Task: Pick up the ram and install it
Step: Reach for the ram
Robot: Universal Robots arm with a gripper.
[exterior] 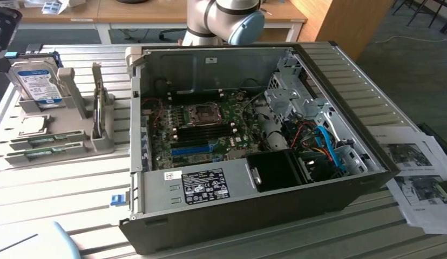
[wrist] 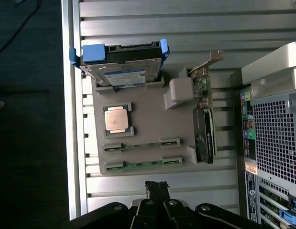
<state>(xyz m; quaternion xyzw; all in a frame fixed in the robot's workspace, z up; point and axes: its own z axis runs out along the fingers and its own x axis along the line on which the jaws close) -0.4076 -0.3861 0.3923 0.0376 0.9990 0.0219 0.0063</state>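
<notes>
Two green ram sticks lie side by side in the slots of a grey holder tray (wrist: 153,109). One ram stick (wrist: 141,143) is farther from me, the other ram stick (wrist: 143,165) is nearer my fingertips. In the exterior view they sit at the tray's front, on the exterior view's left: ram (exterior: 45,141) and ram (exterior: 42,154). My gripper (wrist: 156,187) hovers above the slatted table just off the tray's edge by the sticks, shut with nothing in it. The open computer case (exterior: 266,216) shows its motherboard (exterior: 238,141) with black slots.
The tray also holds a hard drive (wrist: 121,67) in a blue bracket, a silver processor chip (wrist: 117,119) and an upright expansion card (wrist: 205,133). The case's rear grille (wrist: 277,138) stands close beside the tray. Papers (exterior: 418,172) lie on the exterior view's right.
</notes>
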